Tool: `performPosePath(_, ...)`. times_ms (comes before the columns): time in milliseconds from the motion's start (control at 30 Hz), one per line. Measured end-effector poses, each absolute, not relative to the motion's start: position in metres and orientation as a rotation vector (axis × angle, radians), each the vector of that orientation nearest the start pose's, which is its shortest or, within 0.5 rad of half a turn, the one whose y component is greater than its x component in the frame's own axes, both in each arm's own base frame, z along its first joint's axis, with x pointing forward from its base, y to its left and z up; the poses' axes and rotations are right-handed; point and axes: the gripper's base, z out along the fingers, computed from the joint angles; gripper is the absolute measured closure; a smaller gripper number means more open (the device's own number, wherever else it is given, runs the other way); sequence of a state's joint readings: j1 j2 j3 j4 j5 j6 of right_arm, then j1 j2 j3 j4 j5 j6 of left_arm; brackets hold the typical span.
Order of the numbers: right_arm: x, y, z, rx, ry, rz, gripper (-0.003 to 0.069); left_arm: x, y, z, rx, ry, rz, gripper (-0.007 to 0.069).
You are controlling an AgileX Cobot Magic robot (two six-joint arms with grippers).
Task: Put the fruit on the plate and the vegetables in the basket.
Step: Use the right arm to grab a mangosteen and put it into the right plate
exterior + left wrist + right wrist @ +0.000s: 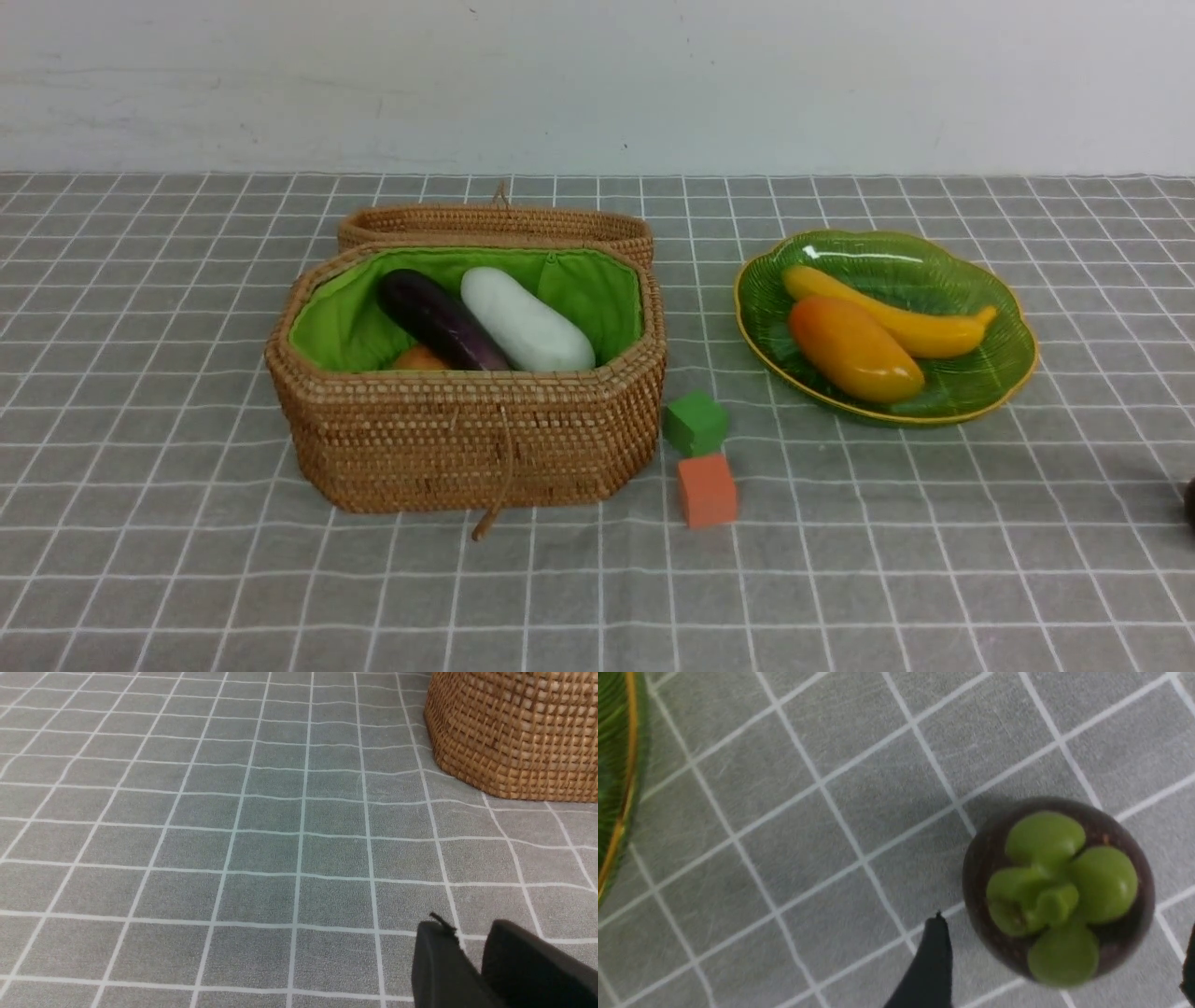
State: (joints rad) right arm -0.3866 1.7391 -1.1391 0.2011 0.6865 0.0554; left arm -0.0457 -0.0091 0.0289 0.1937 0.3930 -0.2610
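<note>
The wicker basket [467, 439] holds a dark-purple eggplant [439, 320], a white oblong vegetable [525, 320] and a sliver of the orange potato [418, 358]. On the green plate [999, 383] lie the banana [920, 327] and the mango [854, 348]. The mangosteen [1057, 891] stands on the cloth, just visible at the front view's right edge [1190, 504]. My right gripper [1062, 963] is open, one finger on each side of the mangosteen without touching it. My left gripper [472, 928] hovers near the basket wall [514, 732], nearly shut and empty.
A green cube [695, 422] and an orange cube [707, 489] sit between basket and plate. The basket's lid [495, 224] lies open behind it. The plate's rim [621, 788] shows in the right wrist view. Grey checked cloth covers the table.
</note>
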Motion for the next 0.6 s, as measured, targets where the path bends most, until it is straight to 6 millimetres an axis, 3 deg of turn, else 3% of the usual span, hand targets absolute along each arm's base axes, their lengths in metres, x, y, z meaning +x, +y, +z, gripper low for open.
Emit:
performPosePath(200,0.335,-0.125,0.177,0.791,2.689,0.114,0.0043,0.052,0.004,0.169,-0.084,1.887,-0.017,0.0469)
performPosePath(300,0.335,-0.125,0.179,0.791,2.678,0.118,0.0095,0.052,0.004,0.169,-0.084,1.887,-0.017,0.0469)
performPosePath(400,0.337,-0.119,0.201,0.779,2.601,0.207,0.0095,0.052,0.004,0.169,-0.084,1.887,-0.017,0.0466)
performPosePath(467,0.342,-0.107,0.228,0.704,2.515,0.289,0.0095,0.052,0.004,0.169,-0.084,1.887,-0.017,0.0463)
performPosePath(600,0.363,-0.054,0.293,0.325,2.311,0.457,0.0095,0.052,0.004,0.169,-0.084,1.887,-0.017,0.0459)
